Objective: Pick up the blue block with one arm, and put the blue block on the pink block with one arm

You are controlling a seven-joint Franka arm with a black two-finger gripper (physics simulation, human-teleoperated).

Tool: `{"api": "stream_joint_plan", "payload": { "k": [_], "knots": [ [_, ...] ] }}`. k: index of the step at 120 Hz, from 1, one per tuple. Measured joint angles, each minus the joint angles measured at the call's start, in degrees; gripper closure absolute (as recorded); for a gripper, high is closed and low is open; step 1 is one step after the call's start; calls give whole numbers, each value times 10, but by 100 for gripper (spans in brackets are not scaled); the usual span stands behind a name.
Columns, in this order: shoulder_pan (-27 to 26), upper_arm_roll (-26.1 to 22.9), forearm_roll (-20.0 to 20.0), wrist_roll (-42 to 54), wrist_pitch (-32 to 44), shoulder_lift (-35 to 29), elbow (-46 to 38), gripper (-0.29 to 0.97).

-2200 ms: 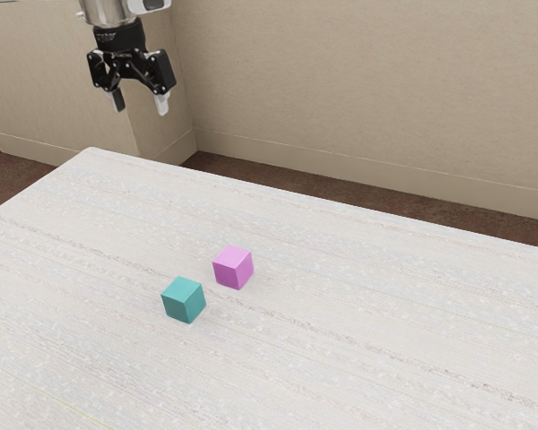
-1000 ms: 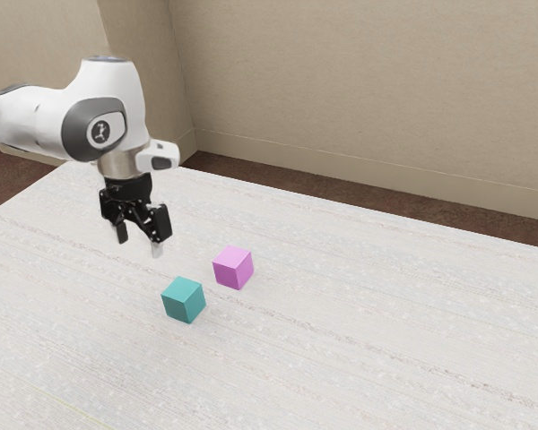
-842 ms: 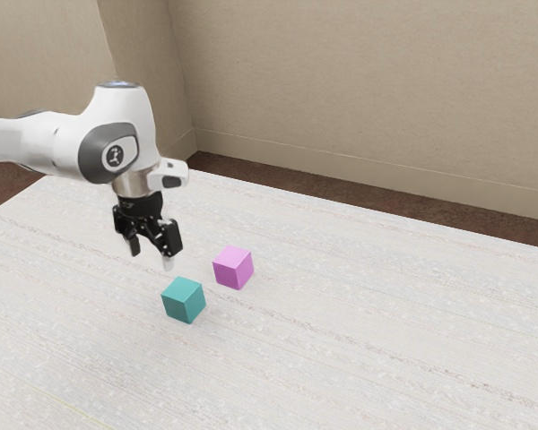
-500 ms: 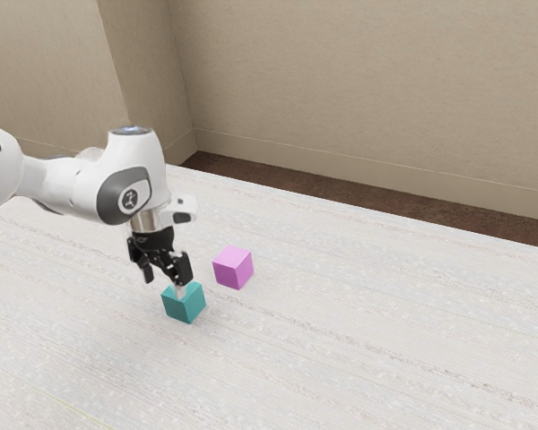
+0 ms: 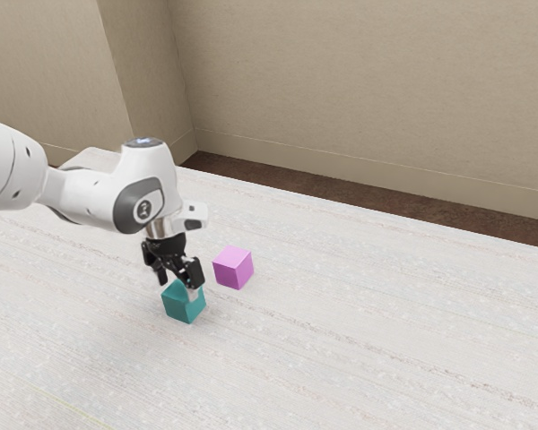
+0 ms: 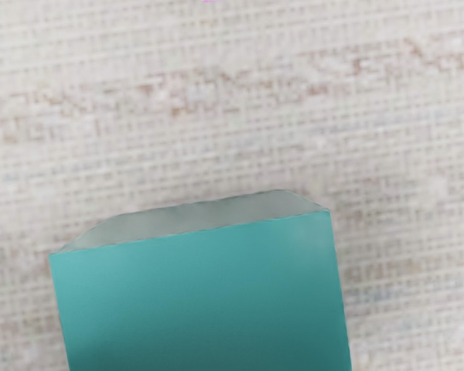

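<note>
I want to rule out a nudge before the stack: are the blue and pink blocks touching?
Apart. The exterior view shows a strip of bare table between the blue block and the pink block.

- Exterior view: from the arm's side, raised and well back, looking down across the table (image 5: 386, 296) at the gripper (image 5: 179, 285).
- Wrist view: from just above the gripper, facing straight down, very close to the blue block (image 6: 201, 294) beneath it.
- Both share that block and the table around it.
</note>
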Motion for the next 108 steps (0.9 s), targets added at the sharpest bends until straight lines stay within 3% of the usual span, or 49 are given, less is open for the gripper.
{"api": "stream_joint_plan", "payload": {
  "k": [81,108],
  "knots": [
    [0,0,1,12,18,48,19,3],
    [-2,0,4,13,20,50,20,24]
  ]
}}
